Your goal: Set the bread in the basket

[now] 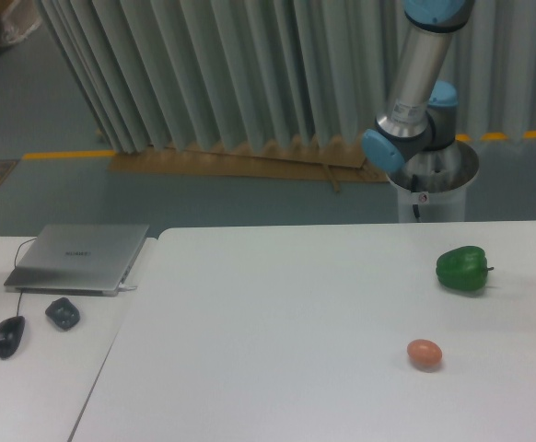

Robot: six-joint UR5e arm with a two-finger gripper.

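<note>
The bread and the basket are out of view. Only the arm's lower links (415, 101) show, rising from the base behind the table's far right edge and leaving the frame at the top. The gripper itself is outside the picture. On the white table (277, 341) lie a smooth brown egg (425, 354) near the right front and a green bell pepper (462, 269) behind it toward the right edge.
A second, lower table at the left holds a closed grey laptop (79, 258), a black mouse (8, 336) and a small dark object (63, 313). Pleated grey curtains (203, 74) hang behind the tables.
</note>
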